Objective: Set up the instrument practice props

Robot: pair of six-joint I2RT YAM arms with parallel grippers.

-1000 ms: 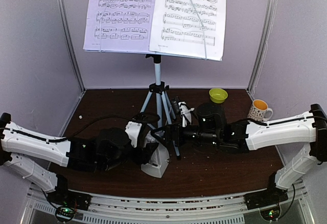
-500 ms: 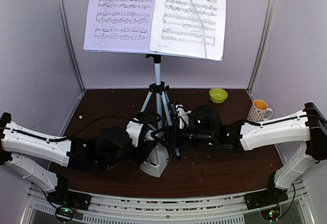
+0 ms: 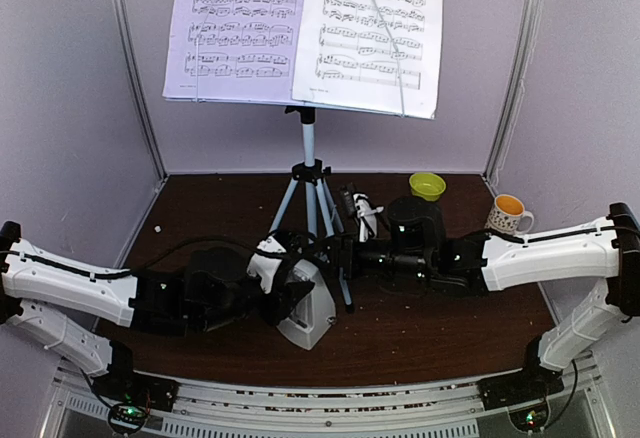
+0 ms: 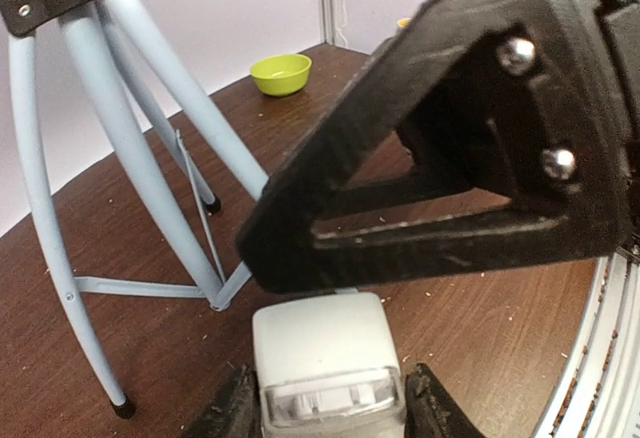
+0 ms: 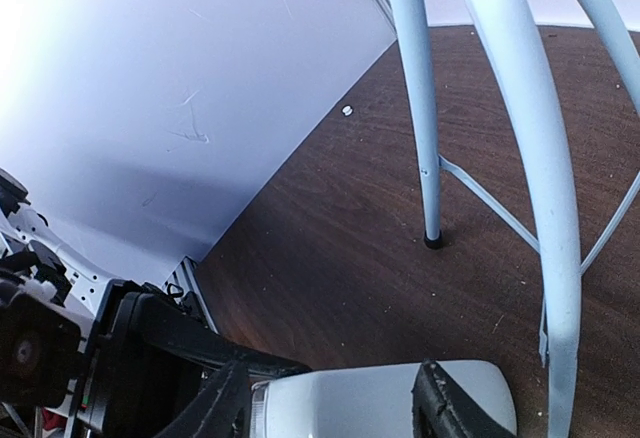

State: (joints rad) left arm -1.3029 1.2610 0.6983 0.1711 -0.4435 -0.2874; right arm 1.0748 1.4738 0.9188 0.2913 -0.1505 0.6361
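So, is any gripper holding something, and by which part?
The left gripper holds the metronome by its two sides. The right gripper straddles it too, but whether it grips cannot be told.

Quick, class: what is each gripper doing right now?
Left gripper: closed on the metronome.
Right gripper: open or closed cannot be told; its fingers sit at the metronome.

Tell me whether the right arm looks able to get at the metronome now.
Likely yes: the right gripper is at the metronome, fingers either side of it. The left gripper holds it too, and a tripod leg crowds one side.
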